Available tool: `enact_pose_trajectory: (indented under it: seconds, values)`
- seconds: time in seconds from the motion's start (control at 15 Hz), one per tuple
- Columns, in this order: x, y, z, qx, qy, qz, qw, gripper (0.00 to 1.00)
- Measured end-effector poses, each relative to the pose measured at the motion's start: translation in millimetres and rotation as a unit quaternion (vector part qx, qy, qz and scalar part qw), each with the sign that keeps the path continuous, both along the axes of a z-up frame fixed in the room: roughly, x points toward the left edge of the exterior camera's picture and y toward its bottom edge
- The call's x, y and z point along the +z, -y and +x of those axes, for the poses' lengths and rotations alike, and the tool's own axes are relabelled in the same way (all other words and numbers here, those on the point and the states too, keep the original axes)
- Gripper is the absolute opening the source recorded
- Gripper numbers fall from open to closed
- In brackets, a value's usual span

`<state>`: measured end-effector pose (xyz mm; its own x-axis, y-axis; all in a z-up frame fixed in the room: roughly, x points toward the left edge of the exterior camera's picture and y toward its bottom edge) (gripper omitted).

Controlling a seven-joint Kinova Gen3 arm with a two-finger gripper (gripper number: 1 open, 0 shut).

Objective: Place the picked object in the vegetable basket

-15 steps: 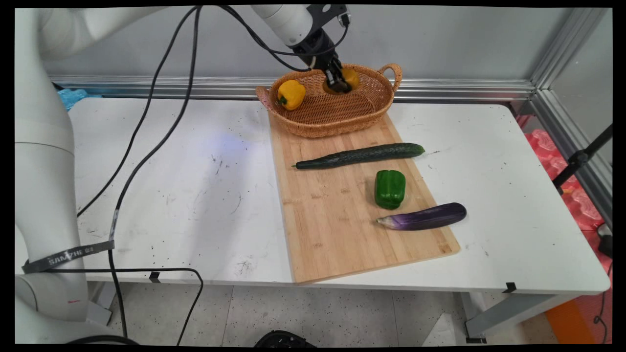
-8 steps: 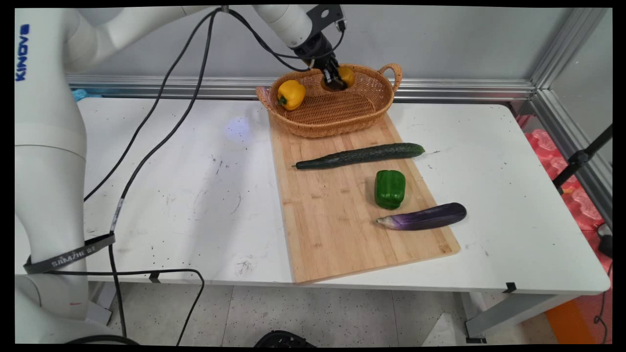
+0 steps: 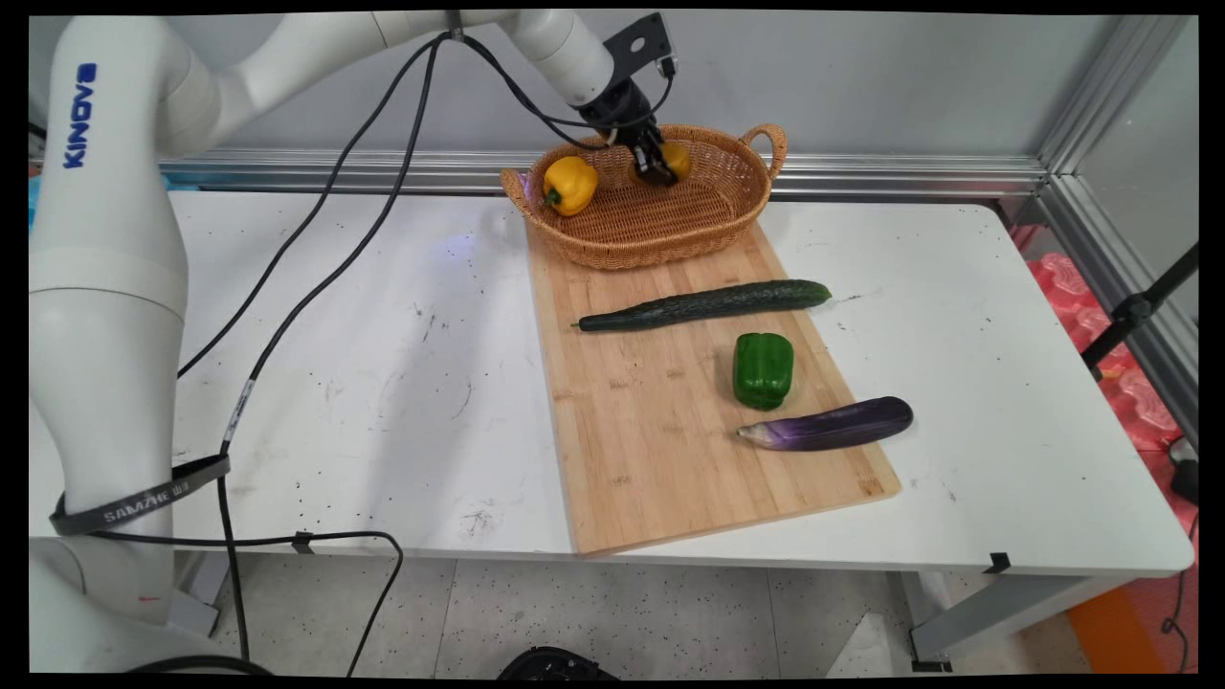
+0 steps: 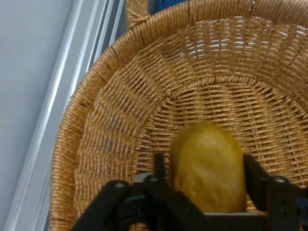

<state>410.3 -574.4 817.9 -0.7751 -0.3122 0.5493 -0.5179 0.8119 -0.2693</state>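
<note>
From my station I see the gripper (image 3: 657,172) down inside the wicker basket (image 3: 727,215) at the table's far side, its two black fingers (image 4: 160,166) set on either side of a rounded yellow-orange vegetable (image 4: 208,166) and clasping it, as the hand view shows it filling the gap between them. That vegetable sits toward the basket's back wall; a yellow bell pepper (image 3: 569,184) lies in the basket's left part, apart from the gripper. The basket rests on the far end of a long wooden cutting board (image 3: 651,450), which runs toward the near edge of the white table (image 3: 364,383). On the board lie a dark green cucumber (image 3: 703,305) stretched across it below the basket, a green bell pepper (image 3: 763,369) nearer to me, and a purple eggplant (image 3: 831,425) whose thick end hangs over the board's right edge. The tabletop is scuffed and speckled with dark marks. Black cables (image 3: 316,249) hang from the arm across the table's left part and loop below its near edge. Behind the table I see a plain grey wall with an aluminium rail (image 3: 909,175) along its foot, and to the right some pink material (image 3: 1101,325) on the floor beside a black stand (image 3: 1139,306). The floor (image 3: 622,612) below is pale and speckled.
</note>
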Motion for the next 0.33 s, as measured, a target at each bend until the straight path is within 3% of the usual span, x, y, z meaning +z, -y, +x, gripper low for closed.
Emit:
enact_pose_trajectory:
  seconds: [0.07,0.33]
  values:
    - [-1.7,0.8,-0.5,-0.001,-0.001,0.002,1.0000,1.00]
    - [-3.3,1.5,-3.9,-0.006,-0.006,0.008,0.9999,1.00]
